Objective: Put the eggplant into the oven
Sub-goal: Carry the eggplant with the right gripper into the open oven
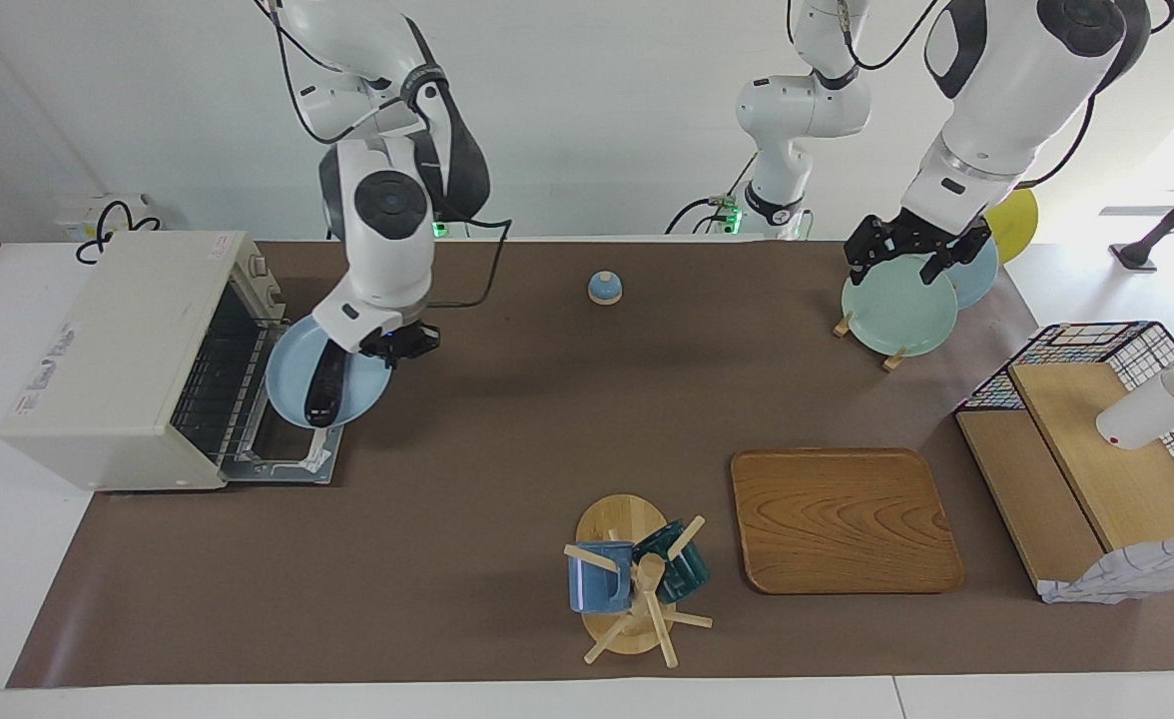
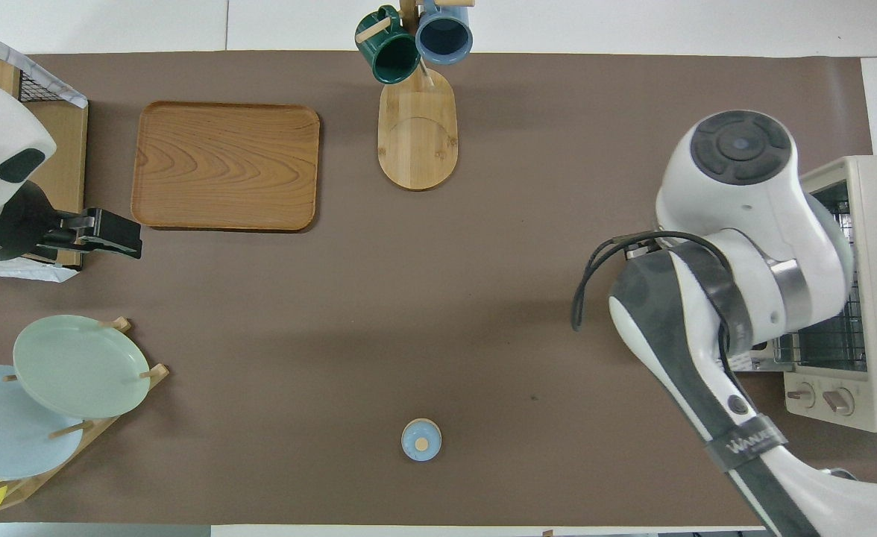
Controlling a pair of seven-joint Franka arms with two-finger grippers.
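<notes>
Brown matting covers the table, with the oven (image 1: 128, 364) open at the right arm's end. Bent down before its dropped door, the right gripper (image 1: 392, 347) clamps a blue plate (image 1: 293, 384) carrying the eggplant (image 1: 325, 387). Well apart from the oven, the left gripper (image 1: 911, 258) hangs spread over the table by the wooden tray.

Brown table (image 1: 467, 439), oven (image 1: 118, 359), wooden tray (image 1: 842, 519), mug tree (image 1: 632, 584), plate rack (image 1: 891, 359)
</notes>
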